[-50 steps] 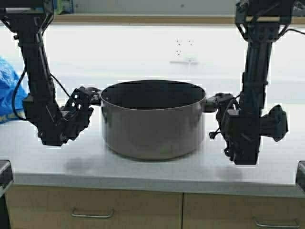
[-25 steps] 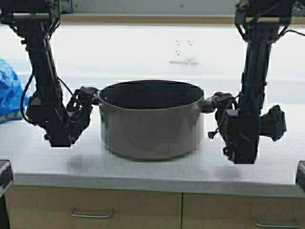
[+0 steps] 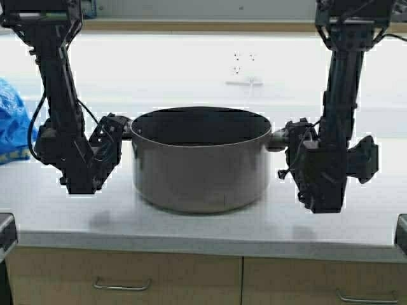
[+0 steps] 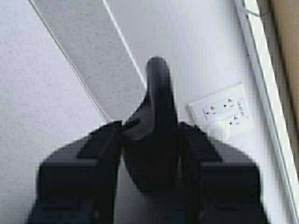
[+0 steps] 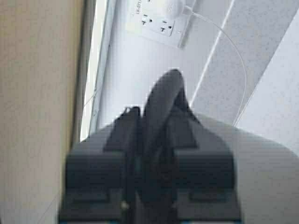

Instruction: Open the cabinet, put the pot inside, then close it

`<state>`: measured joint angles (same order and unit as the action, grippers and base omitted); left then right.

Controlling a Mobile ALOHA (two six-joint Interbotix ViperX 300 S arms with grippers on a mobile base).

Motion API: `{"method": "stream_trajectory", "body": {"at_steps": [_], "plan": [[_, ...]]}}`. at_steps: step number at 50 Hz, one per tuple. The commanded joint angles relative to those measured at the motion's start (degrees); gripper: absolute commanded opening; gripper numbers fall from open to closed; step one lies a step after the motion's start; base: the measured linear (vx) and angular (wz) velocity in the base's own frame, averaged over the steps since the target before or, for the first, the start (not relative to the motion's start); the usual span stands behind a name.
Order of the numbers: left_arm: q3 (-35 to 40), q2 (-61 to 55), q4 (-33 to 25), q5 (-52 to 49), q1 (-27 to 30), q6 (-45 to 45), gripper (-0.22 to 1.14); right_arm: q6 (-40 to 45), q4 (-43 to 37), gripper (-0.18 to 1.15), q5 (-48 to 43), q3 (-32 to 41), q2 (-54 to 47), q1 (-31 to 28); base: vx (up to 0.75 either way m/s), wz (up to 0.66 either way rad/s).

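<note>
Left gripper (image 3: 121,130) and right gripper (image 3: 286,136) are clamping the pot (image 3: 200,159) handles mid-frame; the pot is still resting on the counter.

- The pot (image 3: 200,165) at the centre of the high view is matte grey outside, near-black inside, with a short grey handle (image 4: 156,126) at each side.
- Both arms are black – so are the left hand (image 3: 119,130) and the right hand (image 3: 287,135).
- The counter (image 3: 210,232) is pale white-grey with a fine speckle.
- The wall behind is white, with a white socket plate (image 5: 156,21) and a white plug and cord.
- At the left edge – a bright blue bag (image 3: 11,121).
- Along the bottom, light beige wood-grain drawer fronts (image 3: 127,279) with silver bar pulls.
</note>
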<state>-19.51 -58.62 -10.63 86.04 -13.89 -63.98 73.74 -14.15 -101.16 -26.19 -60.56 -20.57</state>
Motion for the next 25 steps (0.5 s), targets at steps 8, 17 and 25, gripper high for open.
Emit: {"method": "stream_trajectory", "body": {"at_steps": [8,17,25], "plan": [[-6.5,3.3,-0.7,3.5,-1.5,-0.2,0.02,-0.1,1.1,0.07,-0.1,-5.2,3.6,-1.8,0.01,0.0],[-10.6,5.5,-0.8,7.1,-3.3,-0.1,0.02,-0.1,1.1,0.07,-0.4,-8.2,6.3,-3.3,0.01,-0.01],[-14.4,9.0,-0.8,8.3,-3.7,0.9,0.02,-0.4,1.3,0.07,-0.5,-11.0,9.7,-3.7,0.01,-0.01]]}}
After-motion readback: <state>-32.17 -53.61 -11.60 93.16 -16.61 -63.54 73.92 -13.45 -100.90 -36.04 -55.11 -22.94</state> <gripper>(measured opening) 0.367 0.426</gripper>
